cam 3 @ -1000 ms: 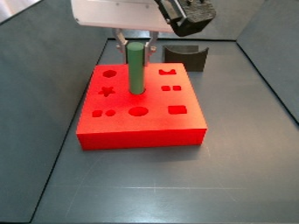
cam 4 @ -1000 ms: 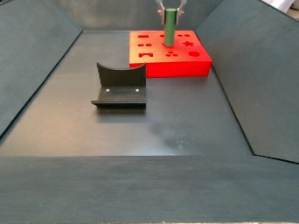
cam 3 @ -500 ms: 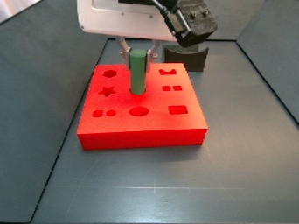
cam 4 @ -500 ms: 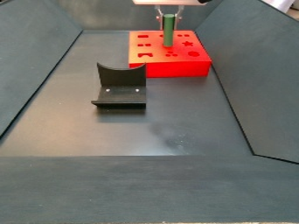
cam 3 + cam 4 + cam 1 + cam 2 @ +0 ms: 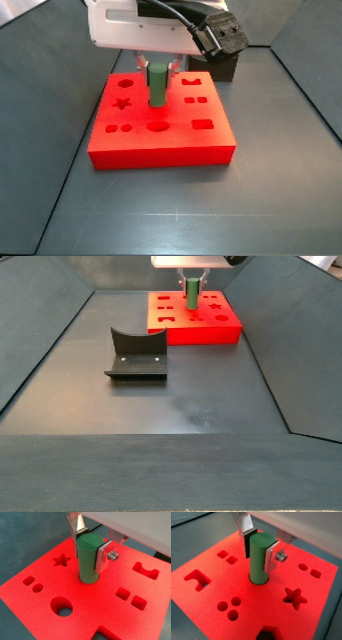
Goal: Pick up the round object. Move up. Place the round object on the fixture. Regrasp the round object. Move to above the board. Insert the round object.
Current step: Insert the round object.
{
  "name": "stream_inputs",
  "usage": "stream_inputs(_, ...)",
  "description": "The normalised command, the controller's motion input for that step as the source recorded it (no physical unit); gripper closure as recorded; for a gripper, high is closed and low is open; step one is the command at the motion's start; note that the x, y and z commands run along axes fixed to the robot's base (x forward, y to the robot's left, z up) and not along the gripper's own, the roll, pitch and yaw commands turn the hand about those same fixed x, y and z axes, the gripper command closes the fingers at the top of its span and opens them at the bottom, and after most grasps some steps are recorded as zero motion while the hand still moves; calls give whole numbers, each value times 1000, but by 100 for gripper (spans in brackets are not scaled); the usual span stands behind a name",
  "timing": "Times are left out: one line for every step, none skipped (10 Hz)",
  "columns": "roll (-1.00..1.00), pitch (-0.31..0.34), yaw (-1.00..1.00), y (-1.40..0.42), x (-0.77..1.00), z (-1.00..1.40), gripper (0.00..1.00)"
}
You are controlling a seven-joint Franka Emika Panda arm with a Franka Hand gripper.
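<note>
The round object (image 5: 89, 558) is a green peg, upright, with its lower end in a round hole near the middle of the red board (image 5: 73, 609). It shows in both wrist views (image 5: 259, 557) and both side views (image 5: 158, 84) (image 5: 191, 293). My gripper (image 5: 90, 548) is shut on the peg's upper part, one silver finger (image 5: 101, 556) on each side. The board (image 5: 160, 135) lies on the floor with star, round and square holes. The dark fixture (image 5: 136, 353) stands apart from the board, with its notch empty.
The fixture also shows behind the board in a side view (image 5: 218, 66), partly hidden by the arm. Dark sloping walls (image 5: 54, 336) enclose the grey floor (image 5: 174, 401).
My gripper has come down with the peg, and the peg's lower end has gone further into the board's round hole. The board and fixture have not moved.
</note>
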Motion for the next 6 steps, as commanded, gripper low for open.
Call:
stream_inputs(-6,-13,0,0,0,-1000,100)
stream_inputs(114,-29,31,-6,-26,-1000,100)
stream_inputs(186,-46,71,0,-54,-1000,100)
stream_inputs(174,-63,80,-6,-29,-1000,100)
stream_inputs(144,-60,57,-66,-3,-1000,100)
stream_inputs(107,-79,46,-131,0,-1000,100)
